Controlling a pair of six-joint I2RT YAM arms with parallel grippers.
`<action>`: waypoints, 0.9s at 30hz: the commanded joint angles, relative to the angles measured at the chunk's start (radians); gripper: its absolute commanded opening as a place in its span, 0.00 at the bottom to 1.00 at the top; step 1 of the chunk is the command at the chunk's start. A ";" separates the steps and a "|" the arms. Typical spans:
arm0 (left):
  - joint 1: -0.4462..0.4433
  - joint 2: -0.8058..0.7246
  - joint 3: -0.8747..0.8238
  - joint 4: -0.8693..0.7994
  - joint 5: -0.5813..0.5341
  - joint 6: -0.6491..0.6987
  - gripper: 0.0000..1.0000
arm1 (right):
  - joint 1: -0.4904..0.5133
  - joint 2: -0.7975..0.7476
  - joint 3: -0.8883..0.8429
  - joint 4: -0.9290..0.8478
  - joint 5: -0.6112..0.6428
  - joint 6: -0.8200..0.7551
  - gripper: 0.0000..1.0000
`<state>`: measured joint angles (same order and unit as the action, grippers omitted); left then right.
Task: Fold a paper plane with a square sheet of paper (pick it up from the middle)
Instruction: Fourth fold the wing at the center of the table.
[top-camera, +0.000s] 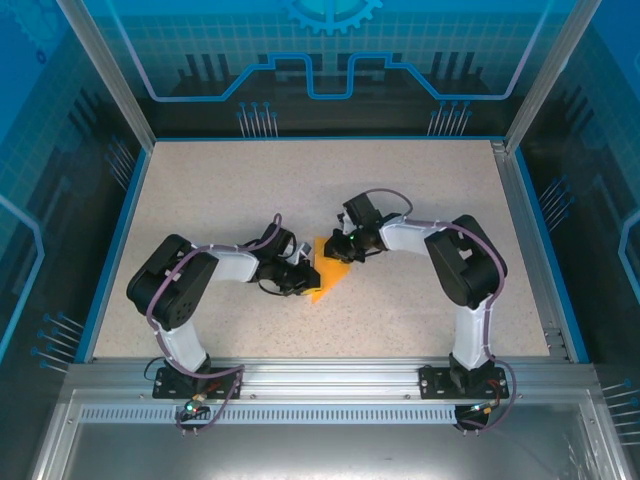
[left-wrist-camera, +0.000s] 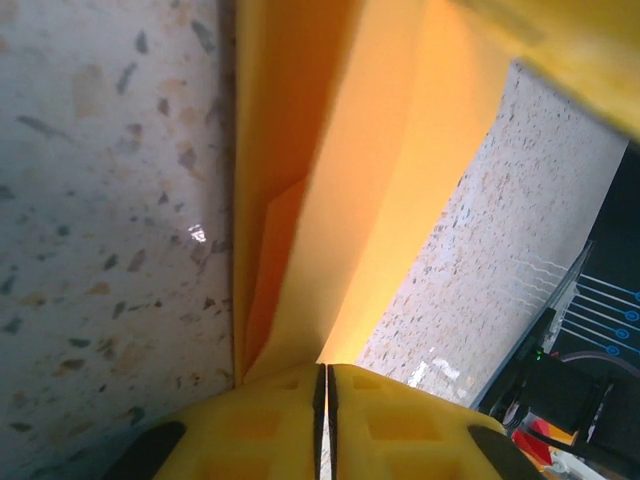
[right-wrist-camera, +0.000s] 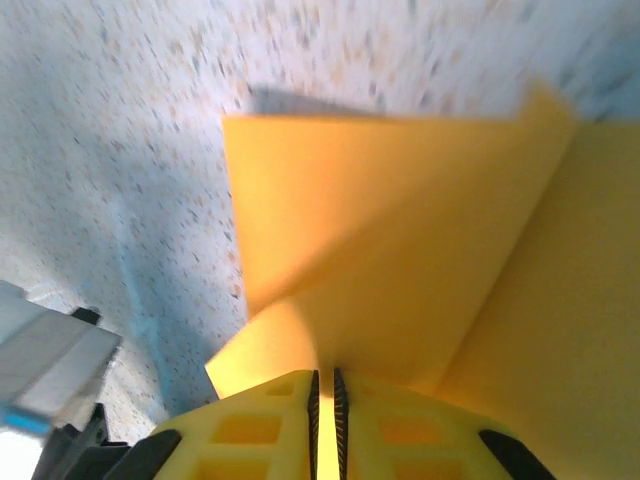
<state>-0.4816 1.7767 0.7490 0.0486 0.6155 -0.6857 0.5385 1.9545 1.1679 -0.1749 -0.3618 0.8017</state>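
Note:
The square sheet of paper (top-camera: 328, 272) is orange-yellow, partly folded, and lies mid-table between my two grippers. My left gripper (top-camera: 304, 280) meets it from the left. In the left wrist view the creased paper (left-wrist-camera: 370, 180) runs up from the left gripper (left-wrist-camera: 326, 385), whose jaws are closing on its edge. My right gripper (top-camera: 342, 249) is at the paper's far right corner. In the right wrist view a folded flap of the paper (right-wrist-camera: 400, 230) rises ahead of the right gripper (right-wrist-camera: 325, 390), and paper fills the thin slit between its jaws.
The speckled tabletop (top-camera: 250, 190) has a blue rim (top-camera: 112, 250) and metal frame posts (top-camera: 110, 70) at its corners. The right arm's dark body (left-wrist-camera: 560, 400) stands close beyond the paper. Open table surface lies behind and on both sides of the arms.

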 joint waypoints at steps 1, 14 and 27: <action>-0.009 0.026 -0.037 -0.120 -0.068 0.029 0.11 | -0.026 -0.088 0.026 -0.018 0.016 -0.063 0.14; -0.008 0.020 -0.028 -0.134 -0.086 0.021 0.05 | 0.089 -0.068 -0.075 0.122 -0.053 -0.084 0.00; -0.009 0.019 -0.036 -0.146 -0.090 0.029 0.03 | 0.044 0.029 -0.116 0.198 0.014 -0.068 0.00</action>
<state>-0.4824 1.7752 0.7494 0.0391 0.6025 -0.6777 0.6106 1.9659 1.0637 -0.0051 -0.4011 0.7353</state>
